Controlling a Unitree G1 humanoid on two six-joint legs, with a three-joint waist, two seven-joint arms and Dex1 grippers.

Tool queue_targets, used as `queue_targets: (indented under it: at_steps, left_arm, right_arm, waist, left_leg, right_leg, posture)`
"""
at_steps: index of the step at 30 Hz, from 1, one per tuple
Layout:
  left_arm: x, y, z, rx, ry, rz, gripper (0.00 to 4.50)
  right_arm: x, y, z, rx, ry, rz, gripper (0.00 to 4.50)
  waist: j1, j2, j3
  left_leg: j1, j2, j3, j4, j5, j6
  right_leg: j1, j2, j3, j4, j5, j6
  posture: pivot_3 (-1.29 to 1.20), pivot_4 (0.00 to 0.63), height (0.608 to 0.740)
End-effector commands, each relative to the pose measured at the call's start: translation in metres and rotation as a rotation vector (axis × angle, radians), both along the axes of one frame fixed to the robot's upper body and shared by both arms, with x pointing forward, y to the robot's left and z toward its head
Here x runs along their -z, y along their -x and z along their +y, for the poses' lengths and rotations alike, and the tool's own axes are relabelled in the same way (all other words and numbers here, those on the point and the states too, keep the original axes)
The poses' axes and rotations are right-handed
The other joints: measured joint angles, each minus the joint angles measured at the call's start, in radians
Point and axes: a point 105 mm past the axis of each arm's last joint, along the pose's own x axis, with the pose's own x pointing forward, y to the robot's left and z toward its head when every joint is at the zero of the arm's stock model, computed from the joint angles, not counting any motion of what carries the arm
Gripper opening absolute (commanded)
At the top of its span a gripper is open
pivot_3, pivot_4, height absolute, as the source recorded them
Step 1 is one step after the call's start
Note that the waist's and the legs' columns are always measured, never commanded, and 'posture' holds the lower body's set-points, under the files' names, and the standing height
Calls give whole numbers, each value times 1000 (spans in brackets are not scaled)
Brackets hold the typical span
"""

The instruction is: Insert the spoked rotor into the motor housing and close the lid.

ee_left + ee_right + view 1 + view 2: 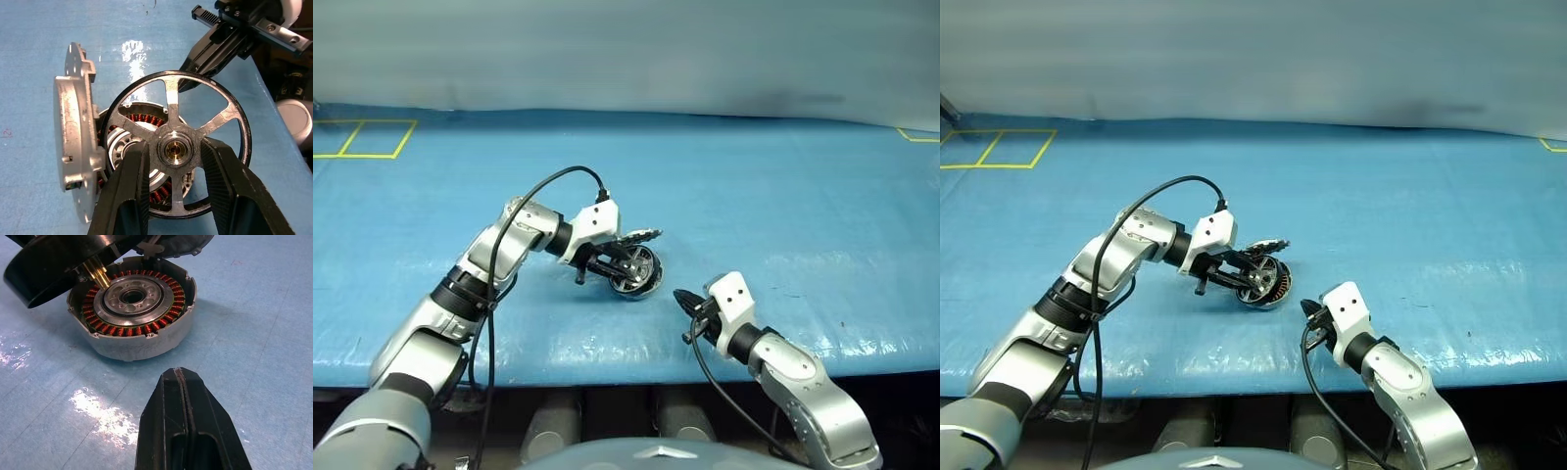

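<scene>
- my left gripper (171, 196) was clamped on the spoked rotor (175, 147), one finger on each side of the brass-coloured hub, the wheel held tilted over the motor housing (139, 316).
- the housing sat on the blue table (783, 215), open side up, copper windings ringing a grey hub with a dark bore in its middle.
- the lid (73, 142) stood up on edge at the far rim of the housing, touching or hinged to it, i could not tell which.
- from the right wrist, the rotor's dark rim overhung one side of the housing and a brass shaft pointed down toward the windings, off the bore.
- my right gripper (183, 396) hung clenched and empty just above the table, near the housing but not touching it.
- risk, as i judged it: the shaft, off centre and angled, could scrape the windings or jam in the bore if lowered like that.
- the unbraced housing could slide under a sideways push.
- the upright lid could be knocked by the rim and drop shut early.
</scene>
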Motion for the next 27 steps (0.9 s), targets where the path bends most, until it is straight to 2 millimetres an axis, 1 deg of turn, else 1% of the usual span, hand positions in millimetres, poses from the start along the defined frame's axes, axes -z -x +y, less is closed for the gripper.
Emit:
queue_targets:
  at_steps: [1, 9, 16, 21, 27]
  left_arm:
    - [-8, -6, -3, 4, -2, -61, 1301]
    - [-2, -16, -4, -32, -16, -77, 1301]
    - [1, -13, -2, -4, -46, -70, 1301]
    - [-3, -9, -3, 41, -54, -77, 1301]
    - [-5, -10, -2, 67, -90, -110, 1301]
  right_arm:
    - [-11, -1, 1, 1, -13, -47, 0]
    - [-11, -3, 3, -4, -17, -47, 0]
    - [-10, -3, 3, -2, -18, -46, 0]
    - [-9, -3, 3, 1, -17, -44, 0]
    - [-9, -3, 3, 4, -19, -45, 0]
  waist:
    - [0, 0, 0]
    - [0, 0, 0]
    - [0, 0, 0]
    - [-1, 0, 0]
    - [0, 0, 0]
  left_leg:
    - [0, 0, 0, 0, 0, 0]
    - [0, 0, 0, 1, 0, 0]
    - [0, 0, 0, 0, 0, 0]
    - [0, 0, 0, 0, 0, 0]
    - [0, 0, 0, 0, 0, 0]
  right_leg:
    - [0, 0, 0, 0, 0, 0]
    - [0, 0, 0, 0, 0, 0]
    - [0, 0, 0, 0, 0, 1]
    - [0, 0, 0, 0, 0, 1]
    - [0, 0, 0, 0, 0, 1]
  posture:
    - [0, 150, 740]
    - [0, 150, 740]
    - [0, 150, 740]
    - [0, 150, 740]
    - [0, 150, 740]
